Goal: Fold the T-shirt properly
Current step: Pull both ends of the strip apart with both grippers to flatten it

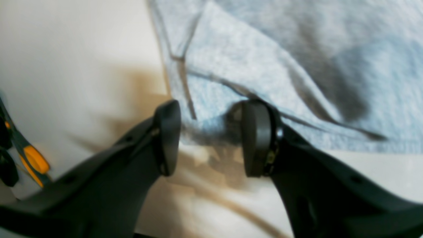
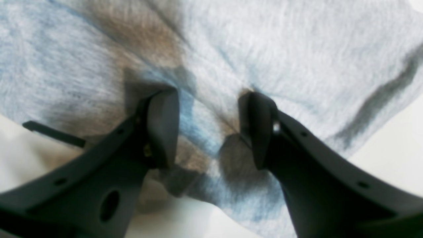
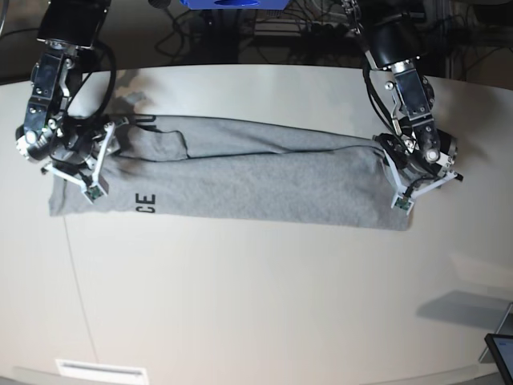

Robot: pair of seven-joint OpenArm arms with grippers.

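The grey T-shirt (image 3: 256,176) lies as a long band folded lengthwise across the white table (image 3: 256,305), with black letters (image 3: 145,203) near its left end. My left gripper (image 3: 403,183) is down at the band's right end. In the left wrist view it (image 1: 211,132) stands open, with a corner of the T-shirt (image 1: 264,49) lying between its fingertips, unpinched. My right gripper (image 3: 78,164) is at the left end, over the sleeve area. Its jaws (image 2: 208,125) are open too, low over the T-shirt (image 2: 264,49) and holding nothing.
Cables and dark equipment (image 3: 304,24) crowd the table's far edge. A screen corner (image 3: 501,349) shows at the front right and a white label (image 3: 100,370) at the front left. An orange and black part (image 1: 33,160) sits at the left edge of the left wrist view.
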